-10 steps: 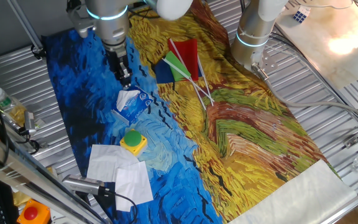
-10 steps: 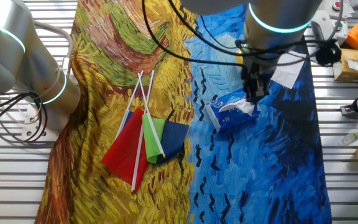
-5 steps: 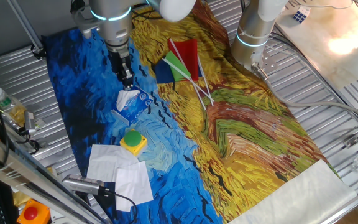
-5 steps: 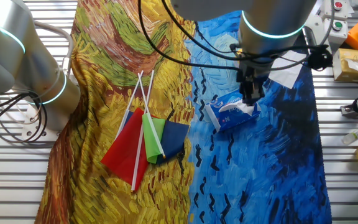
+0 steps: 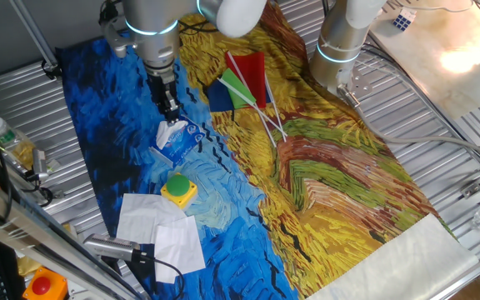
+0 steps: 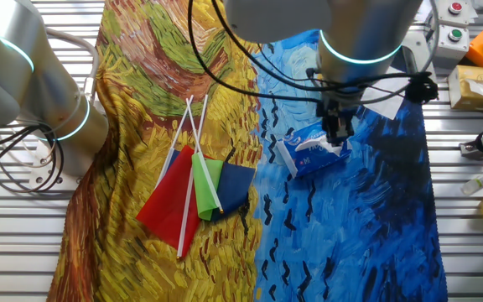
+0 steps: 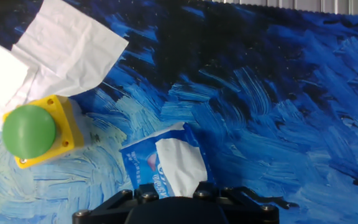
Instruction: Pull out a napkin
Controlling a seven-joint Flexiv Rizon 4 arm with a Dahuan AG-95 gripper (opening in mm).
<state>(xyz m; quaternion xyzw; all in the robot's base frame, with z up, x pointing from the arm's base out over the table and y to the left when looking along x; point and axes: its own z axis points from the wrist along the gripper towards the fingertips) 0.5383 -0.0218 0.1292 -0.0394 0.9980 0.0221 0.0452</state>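
Observation:
A small blue tissue packet (image 5: 179, 139) lies on the blue part of the painted cloth. The white tip of a napkin (image 5: 170, 132) sticks out of its slot. Both show in the other fixed view, the packet (image 6: 311, 154) and the napkin tip (image 6: 326, 145), and in the hand view, the packet (image 7: 143, 163) and the napkin tip (image 7: 179, 167). My gripper (image 5: 172, 115) points down just above the napkin tip, also in the other fixed view (image 6: 335, 134). Its fingertips show at the bottom edge of the hand view, and the gap between them is too small to judge.
A yellow box with a green button (image 5: 177, 189) stands near the packet, also in the hand view (image 7: 37, 131). Two loose white napkin sheets (image 5: 142, 217) lie beyond it. Red, green and blue flags on white sticks (image 5: 242, 87) lie on the yellow part. A second arm's base (image 5: 340, 50) stands at the cloth's edge.
My gripper has shifted a little and come slightly lower toward the packet's napkin tip. The packet and the other things have not moved.

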